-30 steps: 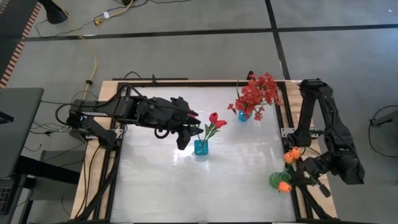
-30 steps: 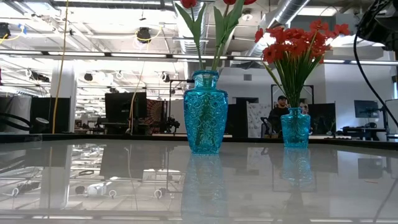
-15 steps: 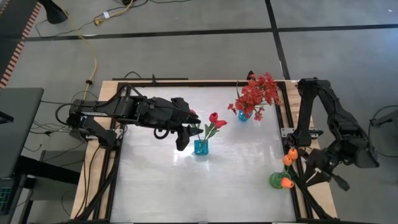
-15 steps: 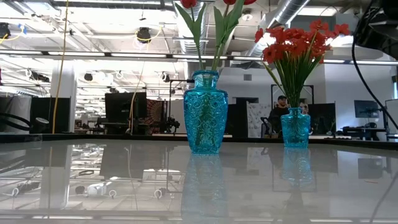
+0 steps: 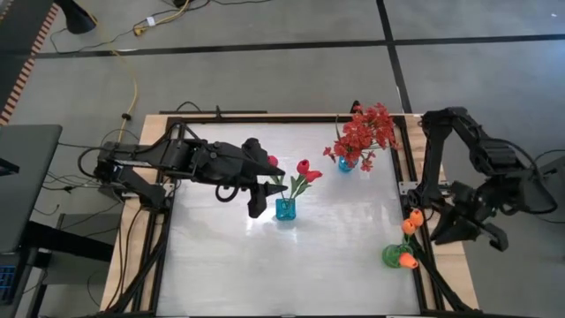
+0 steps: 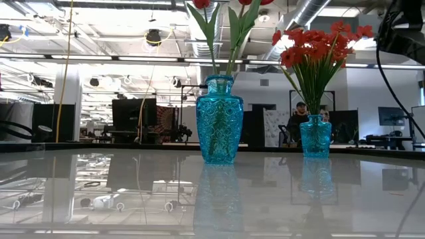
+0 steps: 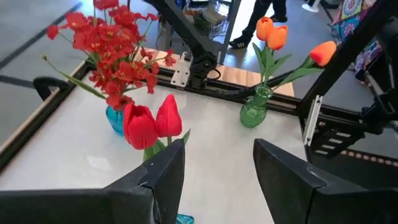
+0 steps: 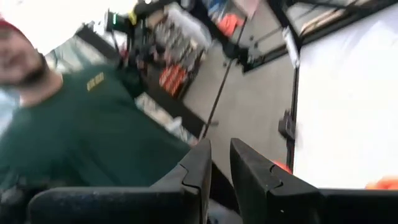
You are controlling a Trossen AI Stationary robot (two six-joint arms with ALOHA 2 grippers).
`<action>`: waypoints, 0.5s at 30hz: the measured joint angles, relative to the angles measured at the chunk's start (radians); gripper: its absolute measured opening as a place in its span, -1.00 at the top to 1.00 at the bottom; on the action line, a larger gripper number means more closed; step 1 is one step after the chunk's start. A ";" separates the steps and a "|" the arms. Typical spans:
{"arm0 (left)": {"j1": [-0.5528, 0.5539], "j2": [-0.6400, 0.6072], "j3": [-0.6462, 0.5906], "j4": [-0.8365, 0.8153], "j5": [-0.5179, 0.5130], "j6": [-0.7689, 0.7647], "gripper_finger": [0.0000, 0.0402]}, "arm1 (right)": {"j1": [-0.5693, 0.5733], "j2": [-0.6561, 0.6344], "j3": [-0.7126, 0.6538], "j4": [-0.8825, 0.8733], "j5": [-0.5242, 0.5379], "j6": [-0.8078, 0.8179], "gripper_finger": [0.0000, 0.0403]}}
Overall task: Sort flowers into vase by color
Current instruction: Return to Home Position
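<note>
On your table [image 5: 221, 265], middle vase [image 5: 285, 210] w/ rosebuds [image 5: 305, 168] stands approx. centre, L gripper [image 7: 219, 148] just left of it. Far vase [image 5: 345, 164] w/ blossom sprays [image 5: 364, 132] sits behind & right of it, near the back edge. Third vase [image 5: 392, 256] w/ tulip buds [image 5: 410, 223] is at the front-right edge; R gripper [image 8: 221, 146] hangs beyond that edge, off the table.

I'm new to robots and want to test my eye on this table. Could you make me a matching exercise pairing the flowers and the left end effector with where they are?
Column one
1. spray of small red blossoms
2. left end effector
3. red buds
4. orange tulip buds

Column two
A. blue vase mid-table
B. blue vase on the right half of the table
C. green vase at the table's right edge
D. open, beside vase A

Pairs: 1-B, 2-D, 3-A, 4-C
</note>
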 joint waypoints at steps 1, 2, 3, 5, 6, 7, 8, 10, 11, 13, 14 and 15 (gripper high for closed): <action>-0.006 -0.002 0.000 0.001 -0.006 0.011 0.11 | 0.000 0.000 0.008 0.008 0.027 0.000 0.57; -0.011 -0.004 0.000 0.007 -0.007 0.023 0.11 | 0.000 0.000 0.013 0.027 0.058 -0.001 0.57; -0.014 -0.005 0.000 0.019 -0.006 0.034 0.11 | 0.000 0.000 0.014 0.048 0.089 -0.007 0.57; -0.024 -0.010 0.001 0.041 0.004 0.066 0.11 | 0.000 0.002 0.014 0.082 0.155 -0.022 0.57; -0.028 -0.012 0.001 0.046 0.016 0.083 0.11 | -0.003 0.007 0.014 0.106 0.184 -0.041 0.57; -0.031 -0.013 0.001 0.054 0.027 0.100 0.11 | -0.010 0.014 0.015 0.132 0.206 -0.066 0.57; -0.033 -0.014 0.001 0.059 0.039 0.117 0.11 | -0.024 0.024 0.015 0.158 0.220 -0.091 0.57; -0.038 -0.022 0.001 0.051 0.060 0.143 0.11 | -0.067 0.051 0.015 0.214 0.227 -0.143 0.57; -0.040 -0.023 0.001 0.053 0.072 0.154 0.11 | -0.095 0.066 0.015 0.243 0.227 -0.165 0.57; -0.040 -0.032 0.001 0.054 0.097 0.184 0.11 | -0.162 0.095 0.015 0.290 0.224 -0.199 0.57; -0.041 -0.035 0.001 0.053 0.107 0.201 0.11 | -0.196 0.112 0.015 0.308 0.220 -0.206 0.57; -0.042 -0.037 0.001 0.055 0.118 0.214 0.11 | -0.232 0.126 0.015 0.322 0.206 -0.206 0.57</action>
